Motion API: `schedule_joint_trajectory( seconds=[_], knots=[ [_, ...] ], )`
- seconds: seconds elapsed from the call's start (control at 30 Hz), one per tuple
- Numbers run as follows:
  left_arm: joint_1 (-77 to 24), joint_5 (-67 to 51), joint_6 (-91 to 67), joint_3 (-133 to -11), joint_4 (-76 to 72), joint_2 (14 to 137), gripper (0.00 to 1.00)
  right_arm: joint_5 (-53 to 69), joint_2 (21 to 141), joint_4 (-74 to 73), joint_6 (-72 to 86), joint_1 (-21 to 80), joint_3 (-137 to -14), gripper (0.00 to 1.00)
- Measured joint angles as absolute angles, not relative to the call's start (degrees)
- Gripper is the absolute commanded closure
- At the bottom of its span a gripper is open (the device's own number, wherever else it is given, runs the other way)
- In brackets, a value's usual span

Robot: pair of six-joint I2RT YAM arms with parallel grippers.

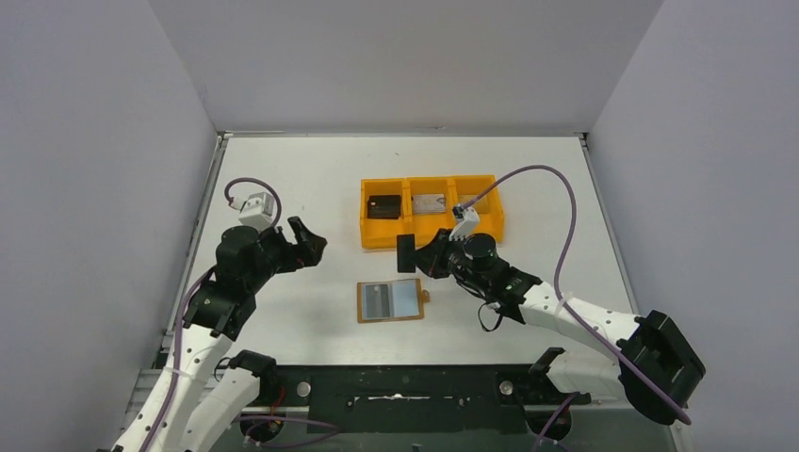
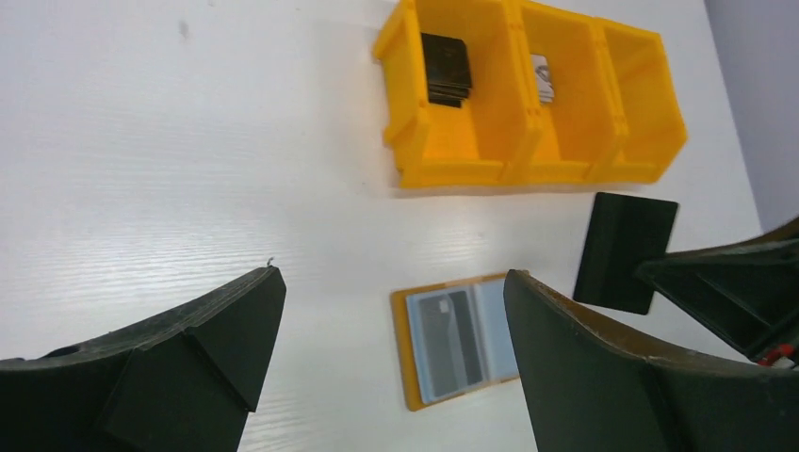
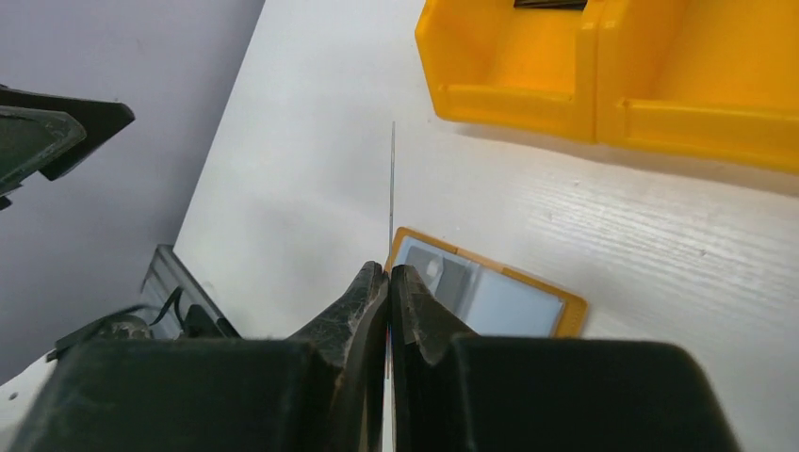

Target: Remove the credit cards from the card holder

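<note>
The tan card holder (image 1: 361, 303) (image 2: 402, 348) (image 3: 565, 315) lies open and flat on the white table. One dark credit card (image 1: 378, 299) (image 2: 450, 339) (image 3: 443, 273) shows in its left pocket. My right gripper (image 1: 421, 256) (image 3: 388, 268) is shut on another dark credit card (image 1: 406, 254) (image 2: 622, 250) (image 3: 392, 179). It holds that card broad side up above the table, between the holder and the orange tray. My left gripper (image 1: 306, 243) (image 2: 393, 275) hangs open and empty, off to the left of the holder.
An orange three-compartment tray (image 1: 363, 228) (image 2: 443, 174) (image 3: 509, 94) stands behind the holder. A dark card (image 1: 383, 205) (image 2: 446, 68) lies in its left compartment and a silvery one (image 1: 430, 203) (image 2: 542, 77) in the middle. Grey walls enclose the table.
</note>
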State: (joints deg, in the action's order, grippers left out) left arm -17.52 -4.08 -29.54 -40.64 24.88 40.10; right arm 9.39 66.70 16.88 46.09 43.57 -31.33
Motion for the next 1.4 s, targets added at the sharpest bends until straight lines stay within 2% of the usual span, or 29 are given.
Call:
schedule_joint_trajectory(
  seconds=[0.17, 0.47, 0.93, 1.4],
  knots=[
    [-17.52, 3.36, -26.92, -40.27, 26.09, 38.37, 0.12, 6.48, 67.0, 11.88, 37.6, 43.59, -36.64, 1.0],
    [-17.52, 8.49, -24.97, -38.46, 26.65, 37.87, 0.11, 4.1, 72.16, 7.73, 15.51, 43.62, -48.21, 1.0],
    [-15.99, 10.31, -23.64, -37.85, 26.39, 38.85, 0.08, -3.86, 92.16, -3.57, -27.77, 49.5, -66.7, 1.0],
    [-15.64, 10.76, -23.31, -37.85, 26.39, 38.39, 0.08, -4.25, 105.47, -5.58, -44.56, 46.98, -76.38, 1.0]
  ],
)
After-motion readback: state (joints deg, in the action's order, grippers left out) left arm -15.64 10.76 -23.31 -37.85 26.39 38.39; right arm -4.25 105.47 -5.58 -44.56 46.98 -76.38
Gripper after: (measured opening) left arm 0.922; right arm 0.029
